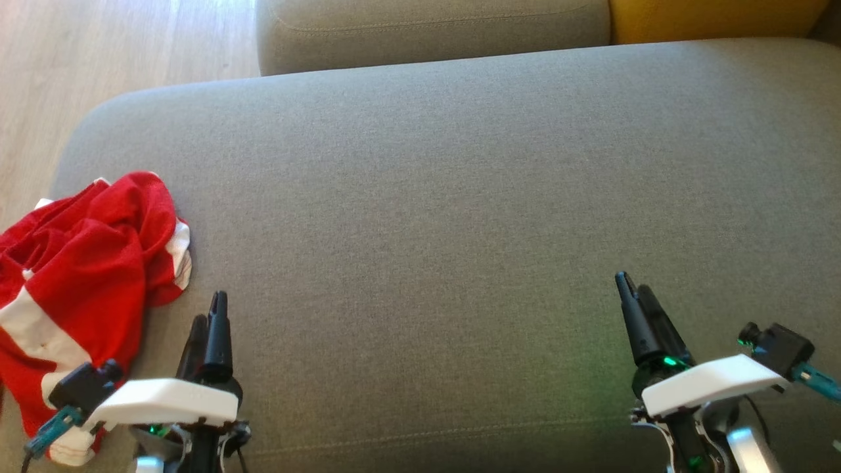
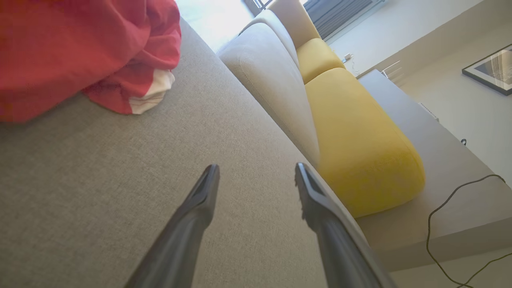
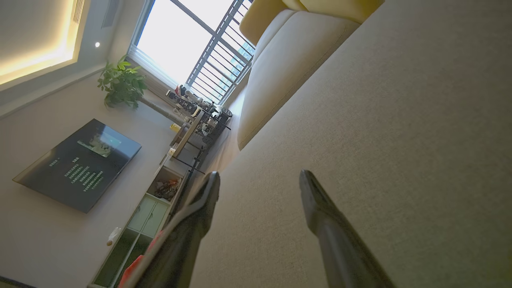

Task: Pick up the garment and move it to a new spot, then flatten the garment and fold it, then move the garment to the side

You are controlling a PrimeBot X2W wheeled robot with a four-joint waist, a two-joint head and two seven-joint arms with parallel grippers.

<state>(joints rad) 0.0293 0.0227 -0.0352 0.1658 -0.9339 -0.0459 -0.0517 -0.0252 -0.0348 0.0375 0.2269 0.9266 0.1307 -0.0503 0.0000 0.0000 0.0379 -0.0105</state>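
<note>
The garment is a crumpled red piece with white bands, lying at the left end of the grey sofa seat and spilling over its near-left edge. In the left wrist view the garment bunches at the upper left. My left gripper hovers just right of the garment, apart from it, and its open jaws hold nothing. Over the seat's near right part my right gripper is open too, empty. A sliver of the red garment shows low in the right wrist view.
Behind the seat stand a grey back cushion and a yellow cushion. Wooden floor lies past the sofa's left end. In the wrist views I see a black cable, a wall screen, a shelf unit and a window.
</note>
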